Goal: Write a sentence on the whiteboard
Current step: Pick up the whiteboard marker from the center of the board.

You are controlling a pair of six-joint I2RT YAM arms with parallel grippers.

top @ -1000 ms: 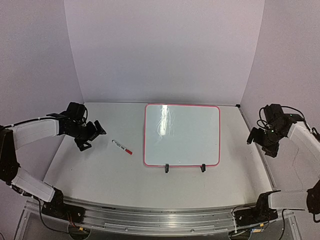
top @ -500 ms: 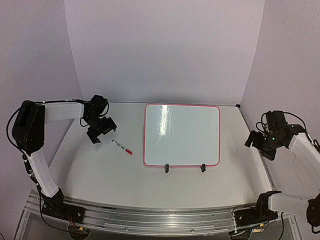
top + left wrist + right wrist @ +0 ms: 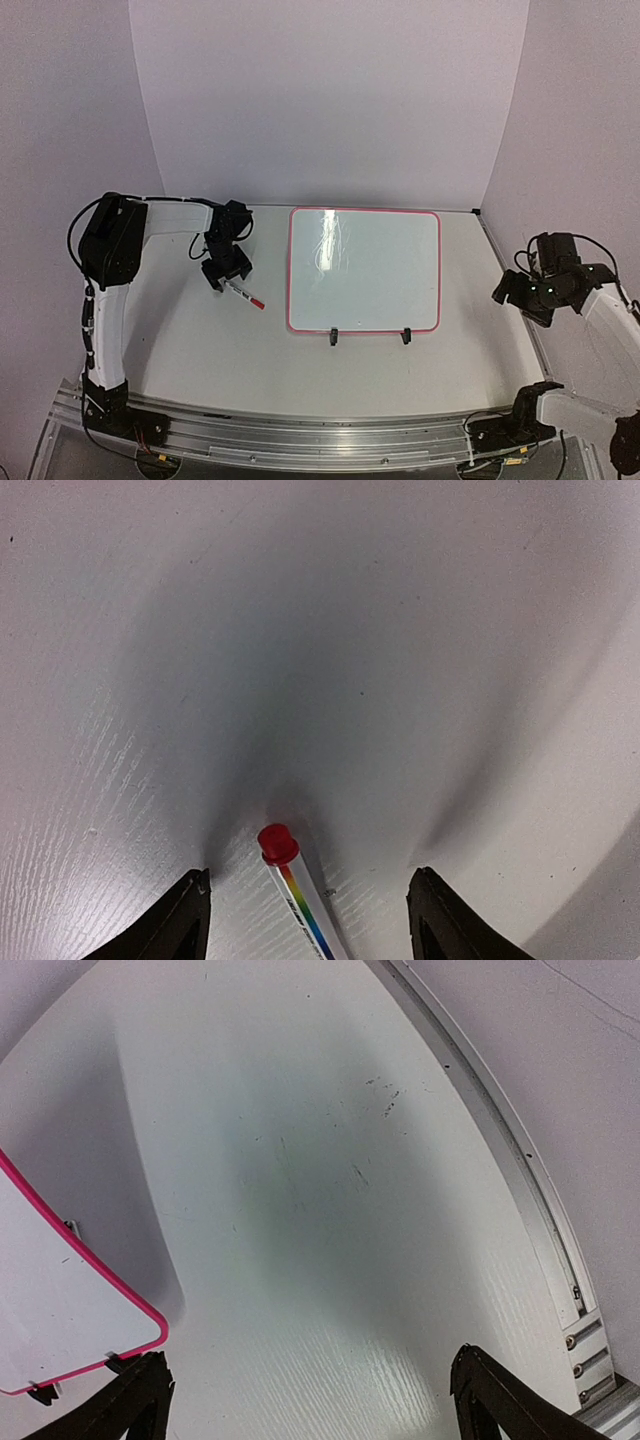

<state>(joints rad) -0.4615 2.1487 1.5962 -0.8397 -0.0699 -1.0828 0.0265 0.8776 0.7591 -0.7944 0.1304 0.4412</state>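
Note:
The whiteboard (image 3: 364,270), white with a red-pink frame, stands propped on a wire stand at the table's middle; its corner shows in the right wrist view (image 3: 60,1320). No written sentence shows on it, only glare streaks. A marker (image 3: 244,294) with a red cap lies on the table left of the board. My left gripper (image 3: 226,275) is open right above the marker's far end; in the left wrist view the marker (image 3: 298,890) lies between the open fingers (image 3: 185,920). My right gripper (image 3: 517,293) is open and empty at the table's right edge.
The stand's two black feet (image 3: 334,338) stick out at the board's near edge. A metal rail (image 3: 510,1150) runs along the table's right edge. Purple walls enclose the back and sides.
My left gripper has swung right from the table's left side to over the marker. My right gripper has dropped slightly toward the near right edge.

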